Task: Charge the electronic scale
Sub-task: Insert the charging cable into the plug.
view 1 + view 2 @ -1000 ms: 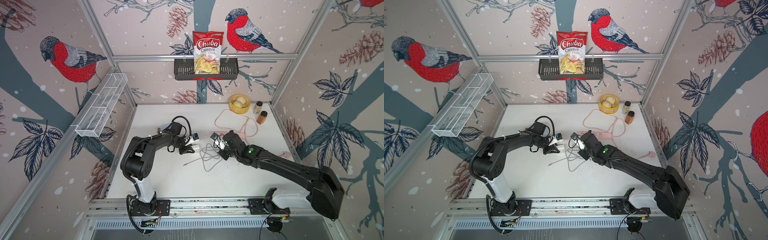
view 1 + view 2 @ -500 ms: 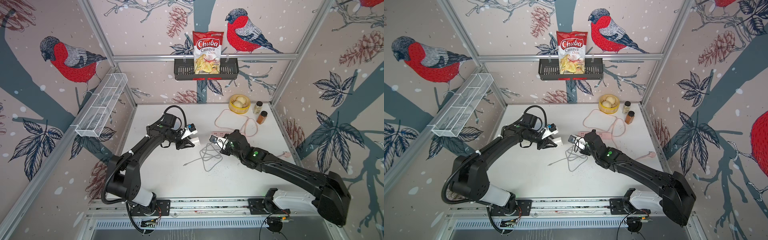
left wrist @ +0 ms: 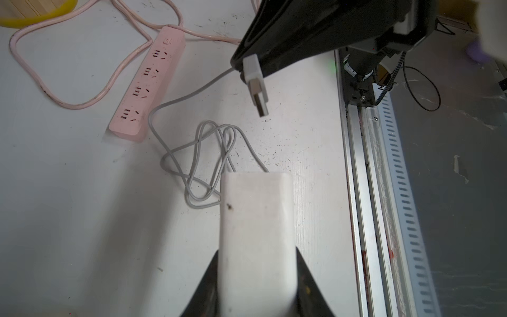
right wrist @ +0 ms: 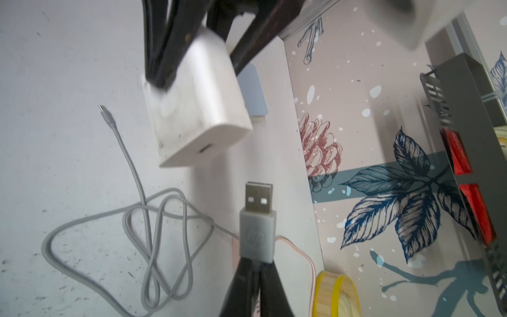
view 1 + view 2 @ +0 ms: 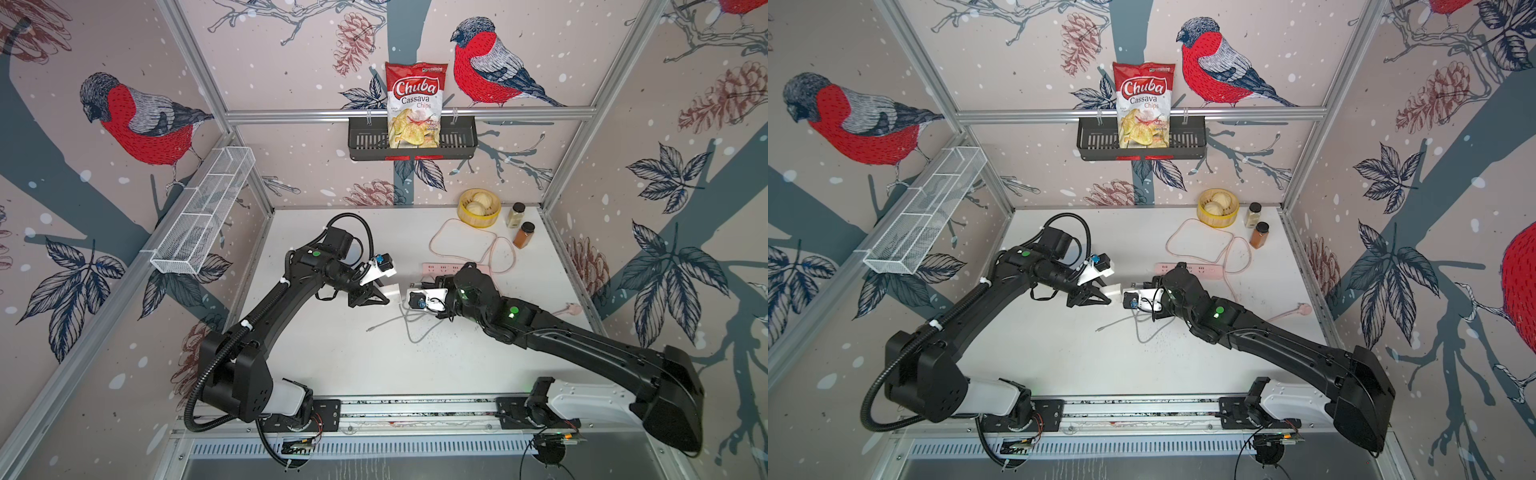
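Observation:
My left gripper (image 5: 380,296) (image 3: 256,251) is shut on a small white charger cube (image 5: 390,291) (image 5: 1113,291) (image 4: 197,109), held above the table's middle. My right gripper (image 5: 422,286) (image 4: 256,260) is shut on the grey cable's USB plug (image 4: 258,216) (image 3: 256,87), whose metal tip points at the cube's port a short way off. The grey cable (image 5: 415,328) (image 3: 208,164) lies looped on the table below, its small end (image 4: 103,109) free. The electronic scale shows only as a pale blue corner (image 4: 252,93) behind the cube in the right wrist view.
A pink power strip (image 5: 440,268) (image 3: 148,82) lies behind the right gripper, its cord looping back. At the back right stand a yellow basket of buns (image 5: 478,208) and two spice bottles (image 5: 516,215). A chips bag (image 5: 415,104) sits in the wall basket. A metal rail (image 3: 362,192) runs along the table's front edge.
The right gripper has carried the plug leftward, closer to the charger cube. The left arm has stretched out and turned, lifting the cube well up from near the table.

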Controlling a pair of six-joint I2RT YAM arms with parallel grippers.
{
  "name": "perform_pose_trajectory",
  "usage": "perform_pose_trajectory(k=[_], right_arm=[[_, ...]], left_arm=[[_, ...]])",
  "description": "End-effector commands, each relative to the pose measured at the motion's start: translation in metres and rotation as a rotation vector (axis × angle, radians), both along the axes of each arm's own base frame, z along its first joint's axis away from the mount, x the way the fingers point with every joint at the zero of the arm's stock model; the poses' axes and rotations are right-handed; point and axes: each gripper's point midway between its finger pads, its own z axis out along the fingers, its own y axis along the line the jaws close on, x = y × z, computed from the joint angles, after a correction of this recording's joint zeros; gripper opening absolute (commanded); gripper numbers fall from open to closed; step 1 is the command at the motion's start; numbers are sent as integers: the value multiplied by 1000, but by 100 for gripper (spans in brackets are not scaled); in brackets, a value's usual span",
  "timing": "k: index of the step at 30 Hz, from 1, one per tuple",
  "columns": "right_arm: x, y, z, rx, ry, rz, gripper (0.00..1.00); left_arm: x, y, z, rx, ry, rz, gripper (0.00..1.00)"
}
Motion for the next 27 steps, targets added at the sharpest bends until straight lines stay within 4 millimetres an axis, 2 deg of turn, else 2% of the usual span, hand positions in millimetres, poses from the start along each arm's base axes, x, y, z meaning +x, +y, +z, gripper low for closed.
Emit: perform_pose_trajectory(k=[1,6,10,12,17,27], right_arm=[[-27,9,-13,-18,192,94,0],[-32,12,-18,-62,196,119,0],[-24,8,-21,-130,114,84,0],[-19,9,-31,-175,102,67,0],[-9,14,-25,-174,67,21,0],[-3,16,-15,-177,10,-18,0]], left_arm=[[1,-3,4,7,-41,-14,0],[3,-7,6,-6,-25,-16,0],[-1,-8,6,-4,2,-30,0],[-4,-8,6,-6,8,-38,0],[-8,-7,6,-1,32,-60,0],[-15,-8,7,7,91,-102,0]])
